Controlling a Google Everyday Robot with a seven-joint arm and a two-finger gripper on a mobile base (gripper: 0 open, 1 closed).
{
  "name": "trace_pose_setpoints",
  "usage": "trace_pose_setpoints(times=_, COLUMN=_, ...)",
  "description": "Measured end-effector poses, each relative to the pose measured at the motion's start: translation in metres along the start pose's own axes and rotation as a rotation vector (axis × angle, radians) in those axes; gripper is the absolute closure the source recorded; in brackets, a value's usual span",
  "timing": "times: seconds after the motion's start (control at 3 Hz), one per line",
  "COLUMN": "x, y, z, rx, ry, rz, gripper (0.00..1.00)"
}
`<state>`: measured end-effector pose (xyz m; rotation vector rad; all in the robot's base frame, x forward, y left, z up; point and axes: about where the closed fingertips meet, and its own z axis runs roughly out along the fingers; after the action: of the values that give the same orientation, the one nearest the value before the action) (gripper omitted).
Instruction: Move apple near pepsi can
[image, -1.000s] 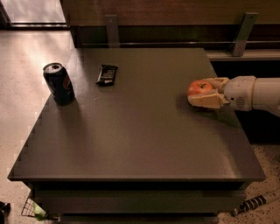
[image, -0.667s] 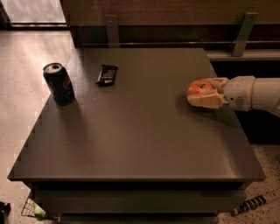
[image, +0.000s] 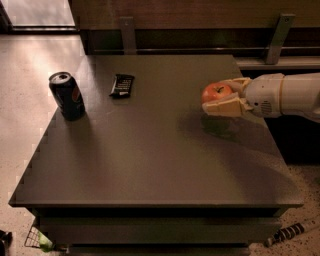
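The red-orange apple (image: 216, 93) is held between the cream fingers of my gripper (image: 220, 97) at the right of the dark table (image: 150, 150). The gripper is shut on the apple and holds it a little above the tabletop; a shadow lies beneath it. The white arm reaches in from the right edge. The pepsi can (image: 67, 96), dark with a silver top and a round logo, stands upright near the table's left edge, far from the apple.
A flat black wrapped snack bar (image: 122, 85) lies at the back left of the table, right of the can. A rail with metal posts (image: 277, 32) runs behind the table. Speckled floor lies on the left.
My gripper has lifted the apple off the tabletop and carried it slightly to the left. The can and the snack bar have not moved.
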<state>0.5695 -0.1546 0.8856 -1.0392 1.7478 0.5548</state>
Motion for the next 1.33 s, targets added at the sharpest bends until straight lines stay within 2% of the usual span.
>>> trace_pose_setpoints(times=0.33, x=-0.052, y=0.053, z=0.019, rx=-0.06, ry=0.013, rz=-0.077, gripper=1.0)
trace_pose_setpoints(times=0.67, x=-0.076, y=0.092, z=0.056, rx=-0.123, ry=0.011, rz=-0.105, gripper=1.0)
trace_pose_setpoints(times=1.0, x=-0.092, y=0.125, z=0.106, rx=-0.209, ry=-0.007, rz=-0.103, gripper=1.0)
trace_pose_setpoints(times=1.33, x=-0.096, y=0.158, z=0.151, rx=-0.297, ry=-0.033, rz=-0.081, gripper=1.0)
